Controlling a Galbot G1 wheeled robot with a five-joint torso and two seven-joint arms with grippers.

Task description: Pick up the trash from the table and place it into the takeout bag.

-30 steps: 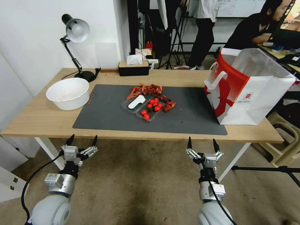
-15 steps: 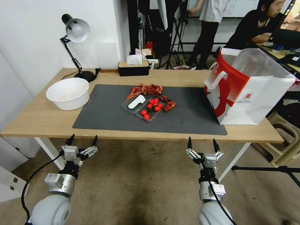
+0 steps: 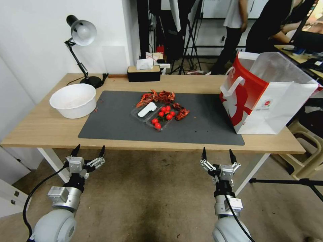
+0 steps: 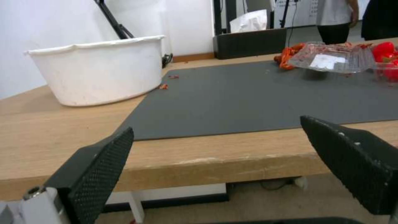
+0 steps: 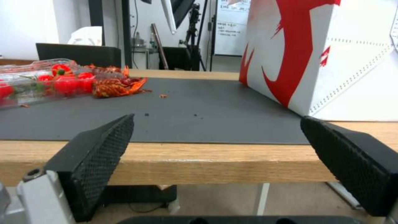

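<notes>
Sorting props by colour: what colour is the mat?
Dark grey mat, clearest in the head view.

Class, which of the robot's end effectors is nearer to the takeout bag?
The right end effector, below the table edge near the takeout bag. The left end effector hangs toward the opposite end.

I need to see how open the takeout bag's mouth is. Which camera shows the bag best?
The head view: the whole takeout bag stands upright on the table's right end, mouth open, handles visible. The right wrist view shows its lower red-and-white side; the left wrist view faces the white bowl instead.
</notes>
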